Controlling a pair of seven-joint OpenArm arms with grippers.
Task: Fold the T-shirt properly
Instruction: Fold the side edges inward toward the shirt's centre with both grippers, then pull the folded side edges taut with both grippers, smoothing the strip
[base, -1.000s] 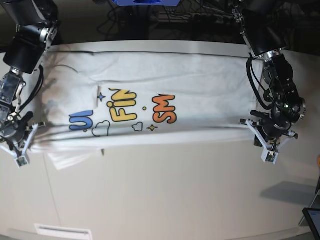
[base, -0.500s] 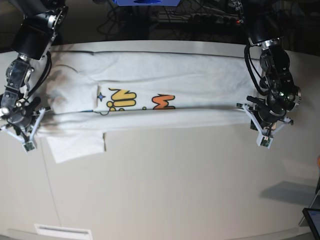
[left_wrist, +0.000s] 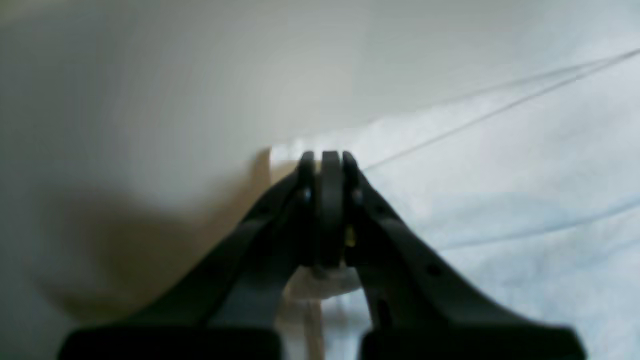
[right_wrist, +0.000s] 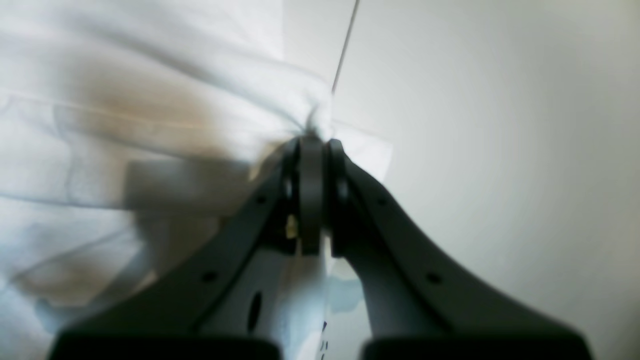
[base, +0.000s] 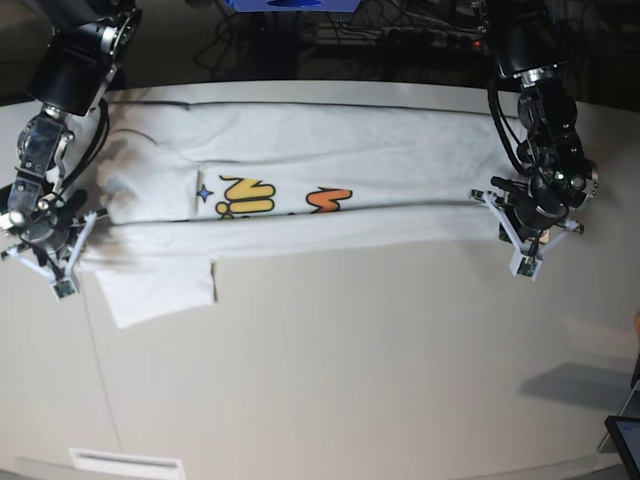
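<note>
The T-shirt (base: 330, 185) lies spread lengthwise across the far half of the pale bench (base: 350, 380), its near edge rolled over so that only the tops of the yellow and orange letters and a blue star show. One sleeve (base: 160, 290) lies flat on the bench, sticking out toward the near side at the base view's left.

The left arm reaches down from the top of the base view's right, its forearm bent over the shirt's end. Its left pincer (base: 527, 262) points at the bench, jaws pressed together and clamped on the shirt's corner; in the left wrist view the left pincer (left_wrist: 325, 160) has white cloth bunched between its black fingers (left_wrist: 305, 172).

The right arm comes down along the base view's left edge, wrist tilted outward. Its right pincer (base: 57, 278) is likewise clamped on the shirt, at the folded edge beside the sleeve. In the right wrist view, fabric gathers into a pinch at the right pincer (right_wrist: 312, 145).
</note>
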